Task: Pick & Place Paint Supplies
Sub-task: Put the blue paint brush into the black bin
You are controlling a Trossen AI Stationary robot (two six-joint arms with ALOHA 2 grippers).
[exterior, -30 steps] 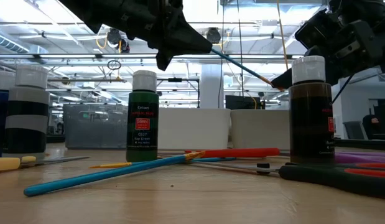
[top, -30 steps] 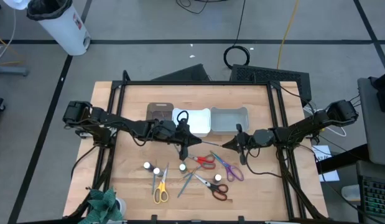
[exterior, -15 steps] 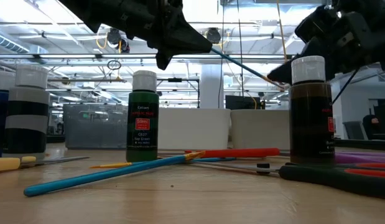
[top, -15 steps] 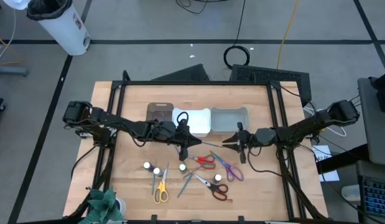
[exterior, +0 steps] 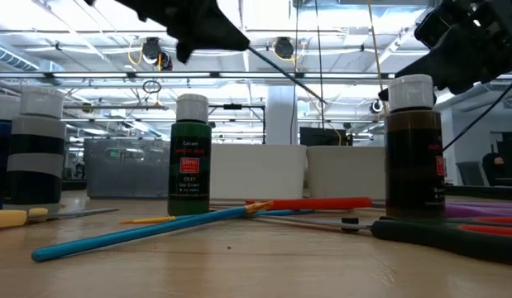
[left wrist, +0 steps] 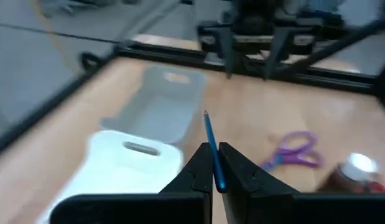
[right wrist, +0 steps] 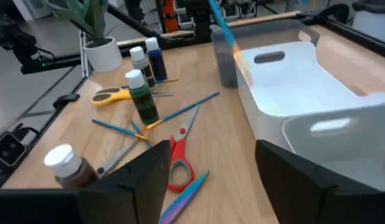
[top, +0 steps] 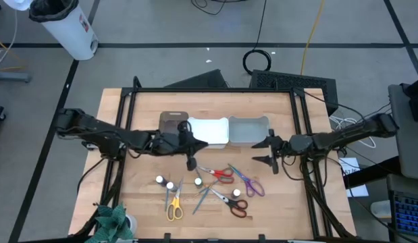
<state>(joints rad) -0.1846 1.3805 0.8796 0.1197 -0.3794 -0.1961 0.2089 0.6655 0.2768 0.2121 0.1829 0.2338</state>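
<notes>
1. left gripper (left wrist: 214,163) pinches a teal brush (left wrist: 212,146), just beside the white bin (top: 210,130).
2. right gripper (top: 271,152) spread wide, empty, near the grey bin (top: 250,129).
3. scissors (top: 222,174), bottles (top: 165,182) lie loose below.

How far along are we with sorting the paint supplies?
Early. The bins' insides that show look empty. The left gripper holds a teal brush above the white bin; the right gripper is open, empty. Bottles, scissors and other brushes remain on the table.
</notes>
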